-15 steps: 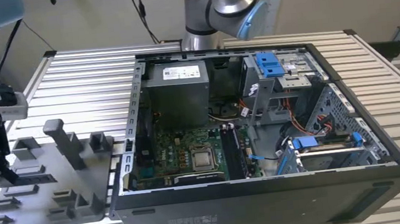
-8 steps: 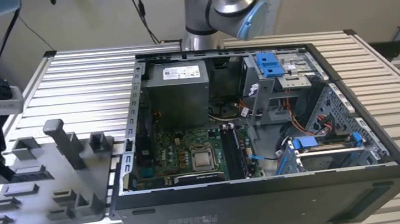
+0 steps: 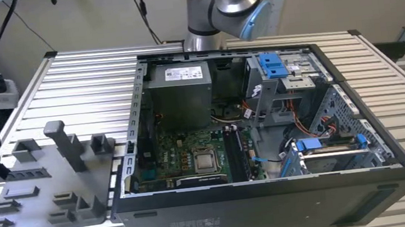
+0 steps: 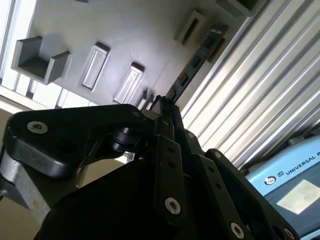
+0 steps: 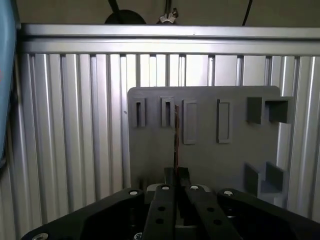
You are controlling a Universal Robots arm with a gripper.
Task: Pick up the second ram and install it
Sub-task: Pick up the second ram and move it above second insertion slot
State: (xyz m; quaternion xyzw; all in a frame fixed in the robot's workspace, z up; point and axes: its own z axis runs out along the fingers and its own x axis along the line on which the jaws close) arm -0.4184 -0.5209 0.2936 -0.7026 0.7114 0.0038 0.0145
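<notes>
Arm (image 3: 221,1) rises behind the open computer case (image 3: 272,202) at the far edge of the slatted table (image 3: 87,91). In both wrist views the pincer (image 5: 177,172) (image 4: 165,106) faces the gray holder plate (image 5: 230,150) (image 4: 125,30), with its fingers clenched on one end of the second ram (image 4: 200,55) (image 5: 176,135). The ram is a dark, slim board. Its long axis runs straight out from the fingertips toward the plate's slots, and the first wrist view sees it edge-on as a thin line. Cannot tell whether its far end touches the plate. Writing: print on the arm's blue cap (image 4: 285,182), and a white label (image 3: 183,71) on the power supply (image 3: 178,93) inside the case.
</notes>
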